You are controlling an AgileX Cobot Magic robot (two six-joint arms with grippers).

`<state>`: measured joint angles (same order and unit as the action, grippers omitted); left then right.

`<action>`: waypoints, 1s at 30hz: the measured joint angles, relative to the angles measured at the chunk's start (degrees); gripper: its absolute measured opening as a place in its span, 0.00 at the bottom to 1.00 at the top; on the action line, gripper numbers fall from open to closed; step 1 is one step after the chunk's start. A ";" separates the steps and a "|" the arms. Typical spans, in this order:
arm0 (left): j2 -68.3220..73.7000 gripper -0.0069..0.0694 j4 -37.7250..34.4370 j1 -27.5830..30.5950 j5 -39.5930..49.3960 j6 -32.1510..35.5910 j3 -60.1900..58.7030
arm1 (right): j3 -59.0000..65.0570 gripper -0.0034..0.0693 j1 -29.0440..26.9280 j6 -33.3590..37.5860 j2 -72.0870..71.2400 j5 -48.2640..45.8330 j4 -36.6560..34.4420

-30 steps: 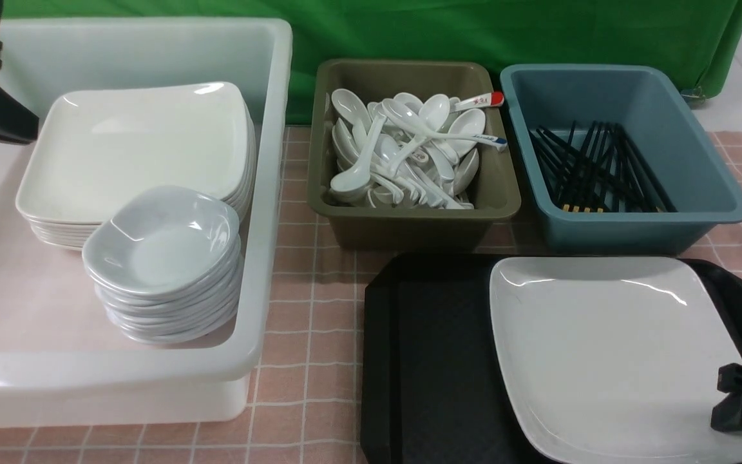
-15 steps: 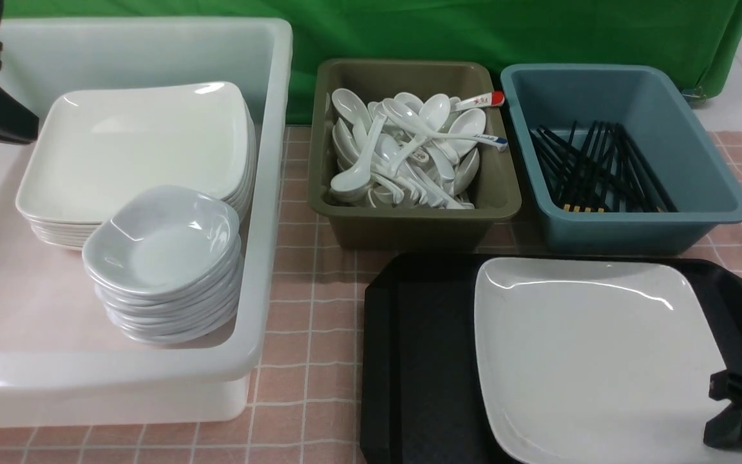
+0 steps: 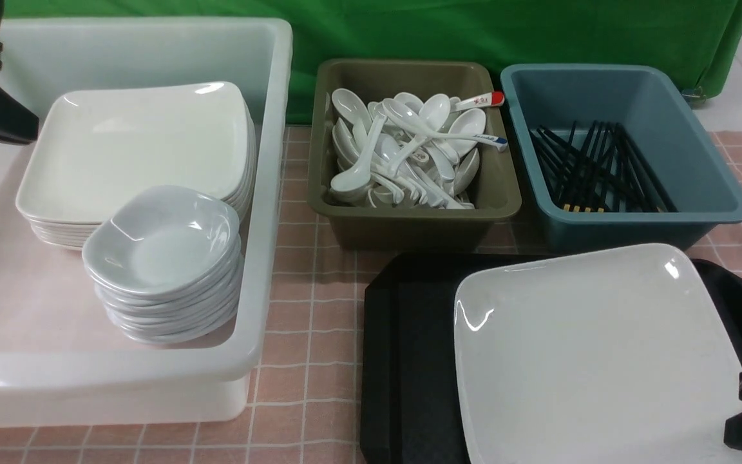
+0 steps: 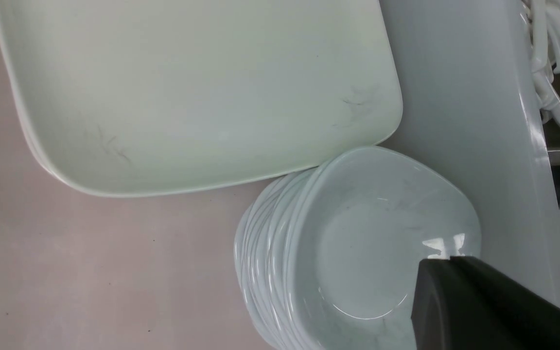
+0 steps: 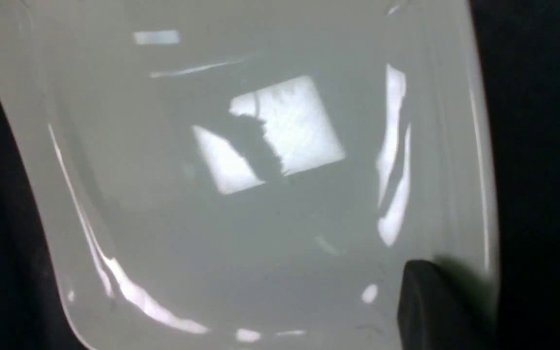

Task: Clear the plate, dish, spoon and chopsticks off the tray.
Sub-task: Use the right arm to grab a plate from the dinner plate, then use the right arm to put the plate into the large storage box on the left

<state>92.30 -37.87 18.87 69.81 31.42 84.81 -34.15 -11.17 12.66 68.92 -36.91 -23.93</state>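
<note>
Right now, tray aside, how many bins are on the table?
3: a big white tub on the left, an olive bin in the middle at the back, and a blue bin to its right. None seems hidden.

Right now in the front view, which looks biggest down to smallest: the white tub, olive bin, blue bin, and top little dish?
1. White tub.
2. Blue bin and olive bin: look about alike, so tied.
3. Top little dish.

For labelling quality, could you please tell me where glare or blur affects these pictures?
Right wrist view: the plate is soft-focused, with a bright square reflection; front view: sharp, small glints on the plate; left wrist view: sharp, evenly lit.
</note>
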 joint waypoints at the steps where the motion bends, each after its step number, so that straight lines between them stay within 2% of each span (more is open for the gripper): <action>1: 0.00 0.09 0.00 0.00 0.00 0.00 0.00 | -0.81 0.22 0.00 -0.02 -0.67 -1.32 0.02; 5: 0.00 0.09 0.00 0.00 0.00 0.15 0.00 | -5.49 0.15 0.00 -0.07 -2.58 -7.31 0.23; 14: 0.00 0.09 0.00 0.00 0.00 0.15 0.00 | -14.50 0.15 0.00 -2.36 -2.88 -15.97 5.23; 24: 0.00 0.09 0.00 0.00 0.00 0.36 0.00 | -26.67 0.15 0.00 -4.66 -2.88 -22.80 5.95; 27: 0.00 0.09 0.00 0.00 0.00 0.43 0.05 | -29.34 0.15 0.00 -5.17 -2.88 -23.22 4.87; 29: 0.00 0.09 0.60 0.00 0.10 0.62 0.66 | -31.81 0.15 0.00 -5.79 -2.88 -22.60 1.39; 30: -0.02 0.09 1.44 0.00 0.10 0.67 1.72 | -32.86 0.15 0.00 -5.85 -2.88 -21.37 -2.62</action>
<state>92.28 -36.43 18.87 69.91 32.09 86.52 -67.01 -11.17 6.80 66.04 -58.28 -26.56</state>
